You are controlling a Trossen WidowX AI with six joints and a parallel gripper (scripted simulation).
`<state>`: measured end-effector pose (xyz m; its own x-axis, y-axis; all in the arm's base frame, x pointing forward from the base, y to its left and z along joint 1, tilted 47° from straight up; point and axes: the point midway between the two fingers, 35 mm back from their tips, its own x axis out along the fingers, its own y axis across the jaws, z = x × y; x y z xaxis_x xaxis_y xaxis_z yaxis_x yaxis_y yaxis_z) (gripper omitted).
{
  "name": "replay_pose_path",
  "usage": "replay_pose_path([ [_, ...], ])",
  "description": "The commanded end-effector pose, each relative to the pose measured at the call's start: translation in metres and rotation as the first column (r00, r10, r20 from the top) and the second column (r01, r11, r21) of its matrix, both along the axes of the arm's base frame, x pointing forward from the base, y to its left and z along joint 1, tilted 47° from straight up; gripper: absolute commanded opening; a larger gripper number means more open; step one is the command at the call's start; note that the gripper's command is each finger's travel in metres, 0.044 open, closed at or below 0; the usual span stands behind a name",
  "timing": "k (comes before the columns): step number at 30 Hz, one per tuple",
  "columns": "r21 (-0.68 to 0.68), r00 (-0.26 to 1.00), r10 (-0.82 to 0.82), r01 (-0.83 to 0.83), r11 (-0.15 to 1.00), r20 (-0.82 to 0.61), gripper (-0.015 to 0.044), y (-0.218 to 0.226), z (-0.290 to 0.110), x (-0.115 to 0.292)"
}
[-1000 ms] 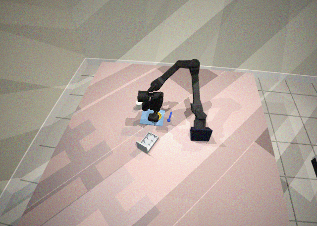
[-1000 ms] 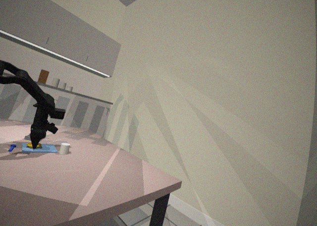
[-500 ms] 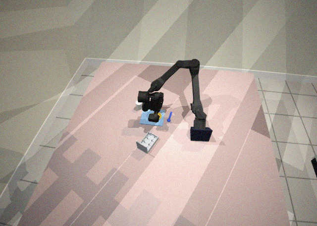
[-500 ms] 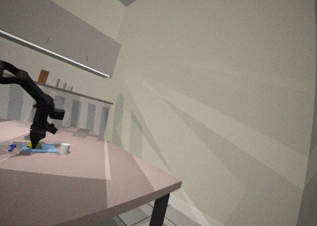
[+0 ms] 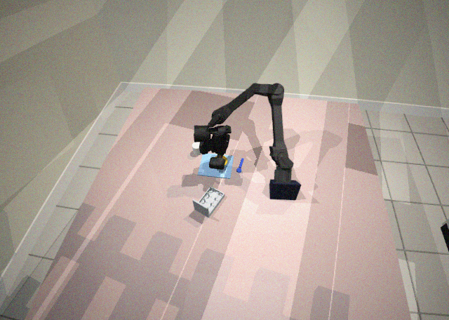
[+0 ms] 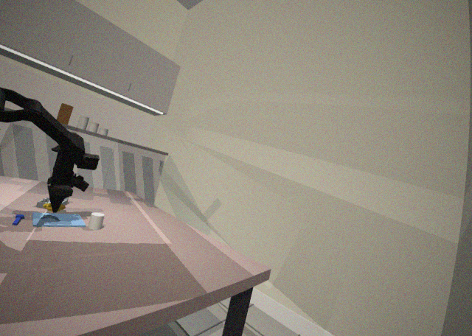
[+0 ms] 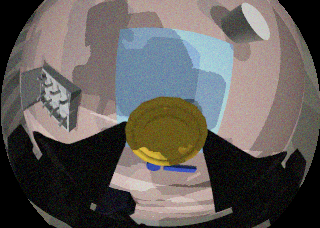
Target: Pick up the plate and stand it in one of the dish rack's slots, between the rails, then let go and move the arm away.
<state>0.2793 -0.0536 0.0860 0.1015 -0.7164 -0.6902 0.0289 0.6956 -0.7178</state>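
One plate gripped, rack waiting

You have the gripper (image 5: 217, 163) closed on the yellow plate (image 7: 166, 130), which is held above the blue mat (image 7: 175, 64). From that mat, the dish rack (image 5: 209, 201) lies on the near side, the blue spoon (image 5: 240, 165) just beside it toward the arm's base, the white cup (image 6: 96, 220) at its far corner. Judge the plate stiff, light and slippery: a rim pinch looks best, since a shallow disc can pivot between the fingers when tilted upright.
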Motion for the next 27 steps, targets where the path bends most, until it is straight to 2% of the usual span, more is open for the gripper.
replay_pose_path([
  [1,0.013,1.0,0.02,-0.02,1.0,0.012,0.0,0.017,0.014,0.004],
  [27,0.022,0.993,0.12,-0.12,0.993,-0.007,0.0,0.105,0.093,-0.003],
])
